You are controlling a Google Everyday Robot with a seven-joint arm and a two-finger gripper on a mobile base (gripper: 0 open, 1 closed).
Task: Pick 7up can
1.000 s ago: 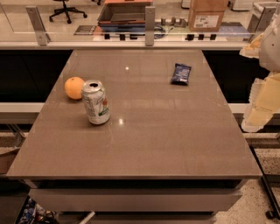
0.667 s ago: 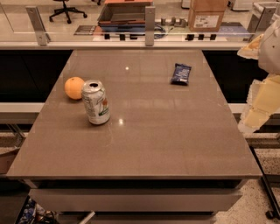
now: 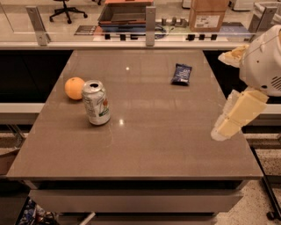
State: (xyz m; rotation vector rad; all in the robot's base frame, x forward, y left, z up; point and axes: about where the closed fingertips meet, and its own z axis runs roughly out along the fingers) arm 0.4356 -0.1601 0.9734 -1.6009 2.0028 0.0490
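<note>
The 7up can (image 3: 96,103) stands upright on the left part of the brown table (image 3: 149,149). It has a silver top and a whitish body with green and small red markings. An orange fruit (image 3: 74,88) lies just behind it to the left, close to it. My gripper (image 3: 229,124), cream-coloured, hangs over the table's right edge under the white arm (image 3: 263,61), far to the right of the can and holding nothing I can see.
A flat dark blue snack packet (image 3: 181,74) lies at the back right of the table. Behind the table runs a railing with posts (image 3: 150,26), with a cardboard box (image 3: 209,15) and an office chair (image 3: 66,9) beyond.
My gripper has moved a little left and down, from beside the table's right edge to over it. The can, the orange and the packet have not moved.
</note>
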